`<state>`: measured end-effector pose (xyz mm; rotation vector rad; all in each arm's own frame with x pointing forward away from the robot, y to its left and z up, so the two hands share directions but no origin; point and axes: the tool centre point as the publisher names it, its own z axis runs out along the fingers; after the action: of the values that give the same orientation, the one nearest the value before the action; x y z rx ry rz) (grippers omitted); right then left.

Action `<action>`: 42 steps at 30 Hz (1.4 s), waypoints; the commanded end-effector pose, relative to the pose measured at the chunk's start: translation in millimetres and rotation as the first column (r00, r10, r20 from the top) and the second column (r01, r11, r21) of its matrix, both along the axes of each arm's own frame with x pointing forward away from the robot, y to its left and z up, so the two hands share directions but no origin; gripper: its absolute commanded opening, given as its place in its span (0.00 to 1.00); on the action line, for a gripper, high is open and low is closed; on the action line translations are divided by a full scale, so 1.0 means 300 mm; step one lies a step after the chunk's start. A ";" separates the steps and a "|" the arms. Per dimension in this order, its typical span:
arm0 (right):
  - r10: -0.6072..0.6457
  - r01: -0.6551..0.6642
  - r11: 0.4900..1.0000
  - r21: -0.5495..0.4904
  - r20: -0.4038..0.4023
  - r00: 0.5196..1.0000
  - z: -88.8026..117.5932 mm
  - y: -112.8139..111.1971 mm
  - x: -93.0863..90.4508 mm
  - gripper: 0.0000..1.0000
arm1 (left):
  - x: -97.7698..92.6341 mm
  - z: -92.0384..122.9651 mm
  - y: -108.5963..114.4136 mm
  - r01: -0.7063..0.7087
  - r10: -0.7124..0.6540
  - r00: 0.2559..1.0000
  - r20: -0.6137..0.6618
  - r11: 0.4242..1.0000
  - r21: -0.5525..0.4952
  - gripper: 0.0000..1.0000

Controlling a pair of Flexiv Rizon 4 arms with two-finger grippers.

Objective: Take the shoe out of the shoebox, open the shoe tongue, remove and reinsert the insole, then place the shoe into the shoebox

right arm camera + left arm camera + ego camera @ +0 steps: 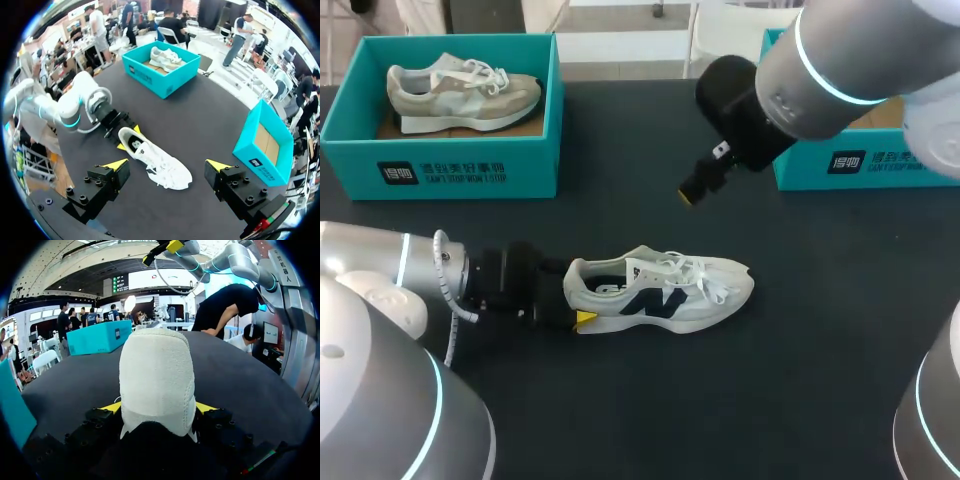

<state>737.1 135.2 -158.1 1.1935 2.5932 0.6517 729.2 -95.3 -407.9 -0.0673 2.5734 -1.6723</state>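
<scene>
White sneaker (665,290) sits upright on its sole on the black table (820,350), around the middle and nearer the robot's side. Its long axis runs left-right across the table: heel to the robot's left, toe to its right. The side with the navy logo faces the robot, and the white laces lie loose on top.

Left gripper (575,297) comes in low from the left, level with the table. Its fingers are clamped on the heel from both sides. In the left wrist view both yellow tips press the heel cup, with the toe pointing straight away from the gripper (157,410).

Right gripper (692,192) hangs above the table, past the shoe's far side and clear of it. In the right wrist view its fingers (116,164) are spread wide with nothing gripped.

Teal shoebox (460,170) at far left holds a beige sneaker (460,90), toe to the right. Second teal shoebox (260,160) at far right shows a bare cardboard floor. It is partly hidden by the right arm in the head view. Both boxes are well apart from the white sneaker. The table surface is matte and dark.
</scene>
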 end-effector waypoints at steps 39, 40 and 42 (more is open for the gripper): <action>-0.650 0.648 0.755 -0.099 0.010 0.759 -0.388 0.143 0.064 1.00 | -0.008 -0.013 -0.011 -0.001 0.001 1.000 0.001 1.000 0.000 0.00; -0.644 0.639 0.759 -0.122 0.002 0.765 -0.403 0.153 0.069 1.00 | -0.008 -0.013 -0.011 -0.001 0.001 1.000 0.001 1.000 0.000 0.00; -0.660 0.656 0.745 -0.120 0.005 0.751 -0.423 0.169 0.074 1.00 | -0.008 -0.013 -0.011 -0.001 0.001 1.000 0.001 1.000 0.000 0.00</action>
<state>747.5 160.6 -264.7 1.9238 1.9924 0.3786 729.1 -95.3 -407.8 -0.0675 2.5735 -1.6722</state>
